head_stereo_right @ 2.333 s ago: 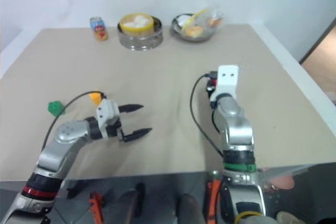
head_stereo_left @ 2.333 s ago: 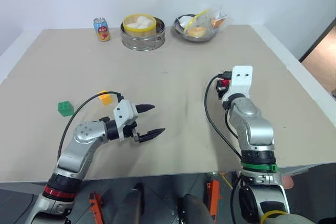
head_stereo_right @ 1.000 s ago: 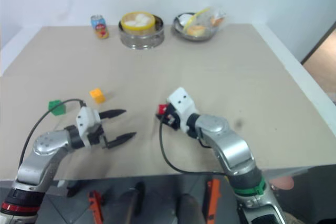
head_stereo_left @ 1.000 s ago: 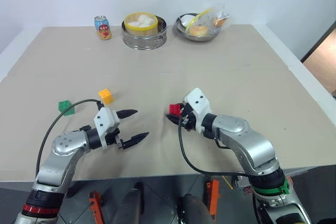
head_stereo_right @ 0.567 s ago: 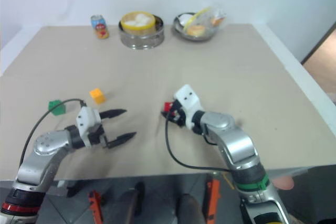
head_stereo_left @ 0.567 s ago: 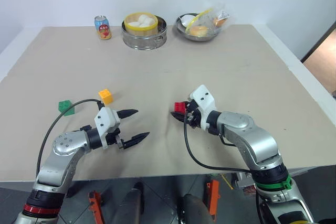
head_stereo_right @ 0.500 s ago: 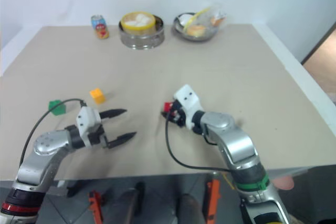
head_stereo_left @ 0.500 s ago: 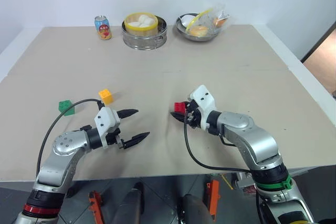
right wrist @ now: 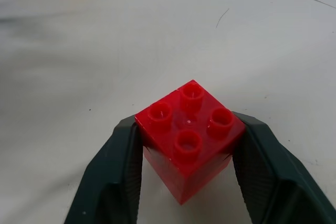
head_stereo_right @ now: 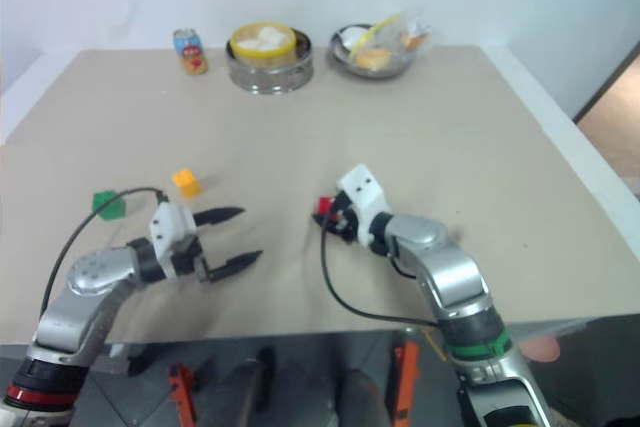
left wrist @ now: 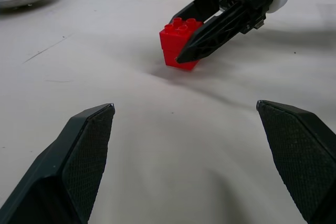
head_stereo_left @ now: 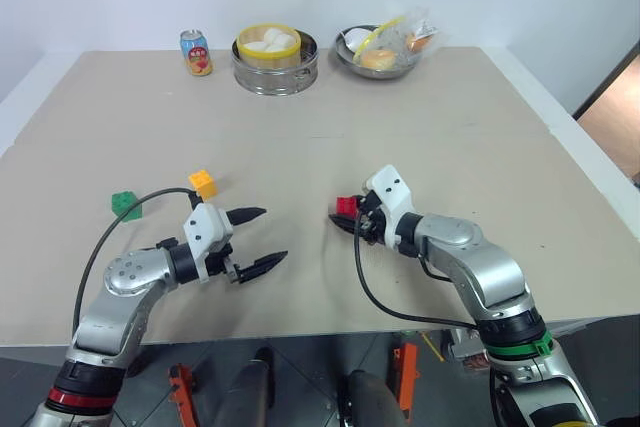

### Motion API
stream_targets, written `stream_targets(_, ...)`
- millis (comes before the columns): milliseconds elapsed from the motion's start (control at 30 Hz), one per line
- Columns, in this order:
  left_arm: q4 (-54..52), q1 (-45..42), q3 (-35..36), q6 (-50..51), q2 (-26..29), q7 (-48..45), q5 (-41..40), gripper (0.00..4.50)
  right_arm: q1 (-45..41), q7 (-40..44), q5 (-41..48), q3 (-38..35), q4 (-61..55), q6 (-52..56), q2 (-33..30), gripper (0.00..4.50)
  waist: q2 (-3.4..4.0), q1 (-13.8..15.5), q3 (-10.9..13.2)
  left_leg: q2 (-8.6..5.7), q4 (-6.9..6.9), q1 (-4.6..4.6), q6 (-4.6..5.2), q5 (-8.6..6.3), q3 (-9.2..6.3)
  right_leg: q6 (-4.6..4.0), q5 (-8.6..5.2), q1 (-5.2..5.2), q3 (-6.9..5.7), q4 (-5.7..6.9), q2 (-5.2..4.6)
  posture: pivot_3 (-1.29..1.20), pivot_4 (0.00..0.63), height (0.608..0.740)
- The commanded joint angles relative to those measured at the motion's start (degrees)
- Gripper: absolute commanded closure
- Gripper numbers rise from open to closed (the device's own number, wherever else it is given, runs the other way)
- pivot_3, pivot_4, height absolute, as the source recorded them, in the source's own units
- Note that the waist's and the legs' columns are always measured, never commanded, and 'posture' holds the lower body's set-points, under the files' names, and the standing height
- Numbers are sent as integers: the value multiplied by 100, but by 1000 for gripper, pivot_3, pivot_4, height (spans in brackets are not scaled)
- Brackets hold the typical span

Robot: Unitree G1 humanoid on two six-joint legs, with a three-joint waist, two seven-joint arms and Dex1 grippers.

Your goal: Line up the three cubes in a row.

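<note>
Setting down the red cube [right wrist: 187,132]: it sits on the desk [head_stereo_left: 450,127] between the right claw's [head_stereo_left: 349,219] fingers, grip seemingly loosening. Orange cube [head_stereo_left: 203,184] and green cube [head_stereo_left: 126,205] lie beyond the wide-spread left claw [head_stereo_left: 262,238]. Next, release and back off cleanly.

Right tool [head_stereo_left: 345,215] carried red cube [head_stereo_left: 347,206] left, set on table.

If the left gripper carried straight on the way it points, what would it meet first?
Probably the red cube, sitting between the right gripper's fingers; bare table lies before it, though depth is hard to judge.
</note>
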Motion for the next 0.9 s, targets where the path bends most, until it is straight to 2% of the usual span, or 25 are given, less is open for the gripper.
stream_targets(33, -185, -66, 57, -7, 66, 7, -50, 0, -53, -16, 62, -275, -113, -136, 11, 584, 0, 0, 0, 0, 1, 0, 0, 0, 0, 0, 1, 0, 0, 0, 1, 0, 150, 740)
stream_targets(100, -184, -63, 56, -6, 74, 9, -49, 0, -47, -16, 80, -314, -175, -117, 2, 7, 0, 0, 0, 1, 3, 0, 0, 0, 0, 1, 2, 1, -1, 0, 1, 0, 150, 740)
stream_targets(300, -183, -55, 98, 20, 106, 37, -58, 0, -197, 140, 477, -515, -905, 302, -131, 7, 0, 0, 0, 2, 5, 0, 0, 0, 0, 2, 6, 0, 1, 0, 1, 0, 150, 740)
stream_targets(400, -106, -56, 251, 72, 73, 209, -94, 0, -601, 277, 1159, -753, -1186, 620, 143, 7, 0, -10, 0, 6, 5, 0, 0, 0, 1, 0, 9, -1, 4, 1, 3, 0, 150, 740)
stream_targets(567, 56, -132, 578, 218, -74, 831, -35, 0, -905, 1243, 1957, -551, -1288, 564, 122, 7, 0, -2, 0, 44, 6, 0, 0, 0, 7, -8, 19, -4, -18, 0, 23, 0, 150, 740)
stream_targets(733, 55, -218, 1088, 359, -357, 1997, 168, 0, -1024, 1987, 1839, -209, -940, -108, -20, 7, 0, 3, 0, 51, 18, 0, 0, 0, 27, -12, 23, 1, -19, -1, 21, 0, 150, 740)
stream_targets(900, -249, -59, 1352, 528, -575, 2886, 391, 0, -1121, 2188, 1415, -6, -457, -791, -22, 7, -1, 4, -1, 57, 23, 0, 0, 0, 43, -5, 36, -3, -13, -1, 22, 0, 150, 740)
